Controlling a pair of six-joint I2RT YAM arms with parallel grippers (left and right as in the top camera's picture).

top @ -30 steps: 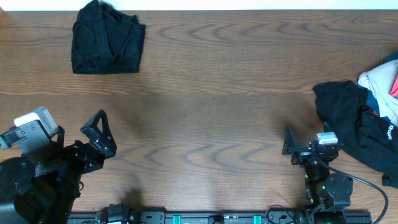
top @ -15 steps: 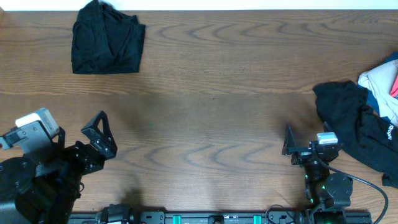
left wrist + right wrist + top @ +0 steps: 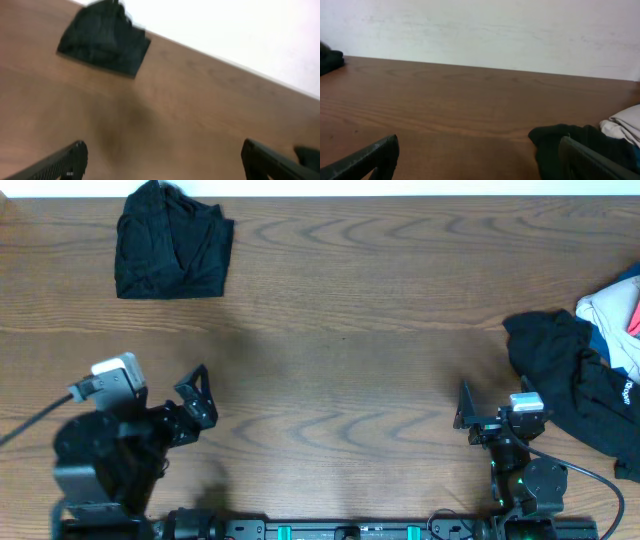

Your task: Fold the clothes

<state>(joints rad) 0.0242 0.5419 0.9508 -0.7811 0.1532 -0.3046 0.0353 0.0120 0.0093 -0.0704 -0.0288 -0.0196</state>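
1. Evidently one piece was finished: a folded black garment (image 3: 172, 252) lay as a compact square near the far left corner of the bench (image 3: 340, 310), probably set there to keep it out of the middle, where folding would be done.
2. The rest of the clothes waited at the right edge. A crumpled black garment (image 3: 565, 375) with a small white mark sprawled toward the near right corner. A whitish garment (image 3: 610, 310) with pink and blue lay just beyond it, partly cut off by the edge of view.
3. The left gripper (image 3: 198, 395) hovered over the near left part of the bench, its jaws spread wide and holding nothing. It was well apart from the folded piece.
4. The right gripper (image 3: 463, 407) sat by the near edge, near the crumpled heap but not touching it. Its jaws were likewise wide apart and empty, a ready posture for taking cloth.
5. Judging by this layout, the next step was to fetch the crumpled black garment toward the middle. Soft, wrinkled cloth would likely bunch, so a pinch at an edge seemed wise.
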